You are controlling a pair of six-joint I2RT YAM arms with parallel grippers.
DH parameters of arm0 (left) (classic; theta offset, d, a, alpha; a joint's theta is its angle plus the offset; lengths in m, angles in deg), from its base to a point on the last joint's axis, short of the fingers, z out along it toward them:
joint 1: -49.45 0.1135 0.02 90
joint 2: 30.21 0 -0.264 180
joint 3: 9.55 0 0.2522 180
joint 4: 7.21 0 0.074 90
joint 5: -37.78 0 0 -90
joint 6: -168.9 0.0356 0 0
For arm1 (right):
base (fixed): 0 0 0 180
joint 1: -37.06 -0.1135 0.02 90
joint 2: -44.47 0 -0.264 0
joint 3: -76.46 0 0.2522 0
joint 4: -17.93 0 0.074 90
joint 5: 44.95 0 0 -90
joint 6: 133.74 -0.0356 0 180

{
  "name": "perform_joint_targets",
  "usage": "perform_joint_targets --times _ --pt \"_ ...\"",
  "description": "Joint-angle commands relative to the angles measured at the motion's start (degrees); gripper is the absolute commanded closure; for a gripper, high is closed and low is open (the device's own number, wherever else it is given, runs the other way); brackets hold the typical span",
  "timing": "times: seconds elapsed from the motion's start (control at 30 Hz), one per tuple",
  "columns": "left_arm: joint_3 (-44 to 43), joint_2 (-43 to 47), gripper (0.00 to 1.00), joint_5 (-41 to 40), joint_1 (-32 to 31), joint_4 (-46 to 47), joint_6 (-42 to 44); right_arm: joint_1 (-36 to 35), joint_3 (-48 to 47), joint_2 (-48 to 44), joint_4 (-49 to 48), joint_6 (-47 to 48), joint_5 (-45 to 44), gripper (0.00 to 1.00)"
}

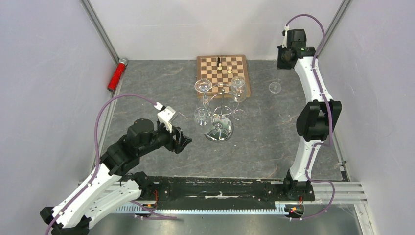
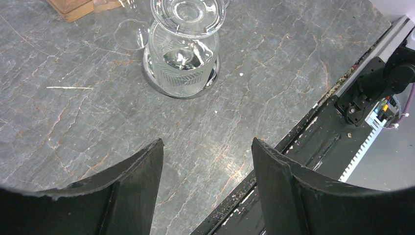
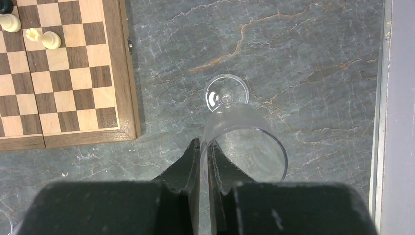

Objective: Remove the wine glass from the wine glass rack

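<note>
Rim of wine glass (image 3: 235,120) clamped between right jaws, right of chessboard (image 3: 63,73); left jaws apart, short of wine glass rack (image 1: 219,131).

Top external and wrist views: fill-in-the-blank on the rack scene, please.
1. The wine glass rack carries ___ glasses.
2. The right gripper is shut on the rim of a ___.
3. The left gripper is ___, holding nothing.
4. Chess pieces stand on the wooden ___.
Missing: three; wine glass; open; chessboard.
</note>
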Motion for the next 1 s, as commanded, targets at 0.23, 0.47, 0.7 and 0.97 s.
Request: perform_joint_targets --times 0.23,0.47,0.7,0.97 --pt "-0.1 -0.5 0.27 -1.0 -0.1 1.5 -1.4 0.1 -3.3 2.1 -2.2 -0.4 -1.4 0.71" --pt "-0.1 -0.7 0.27 -1.1 -0.1 1.5 -1.2 0.1 -4.7 2.2 -3.4 -1.1 -1.8 0.62" --pt "-0.2 -0.7 0.27 -1.3 -0.1 1.4 -1.2 0.1 -5.6 0.0 -6.1 -1.6 -1.6 0.56" --pt "-0.2 -0.6 0.27 -1.7 -0.1 1.3 -1.4 0.1 -6.0 -3.8 -6.7 -2.0 -2.3 0.5"
